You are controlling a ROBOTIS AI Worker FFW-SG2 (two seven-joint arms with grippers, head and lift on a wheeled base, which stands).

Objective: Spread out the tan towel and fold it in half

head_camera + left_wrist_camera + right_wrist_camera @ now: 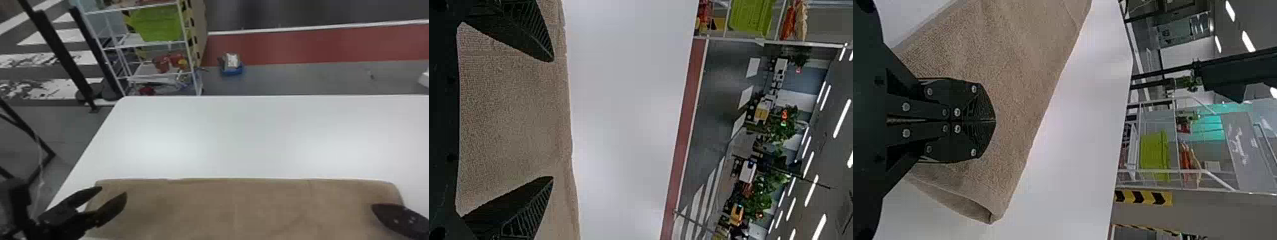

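Your black two-fingered left claw (553, 119) gapes empty; black right claw (995, 120) is closed, seemingly empty. Oblong tan cloth towel (236, 207) looks light, limp: pinch corners.

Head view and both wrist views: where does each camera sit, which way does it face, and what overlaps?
Head view: on the head; faces forward and down at the towel and table, rack beyond; left gripper and right gripper at the lower corners.
Left wrist view: on the left wrist; looks past its open fingers over towel and table.
Right wrist view: on the right wrist; looks past its closed fingers towards the rack.
Shared by all three: towel, table, green bin.
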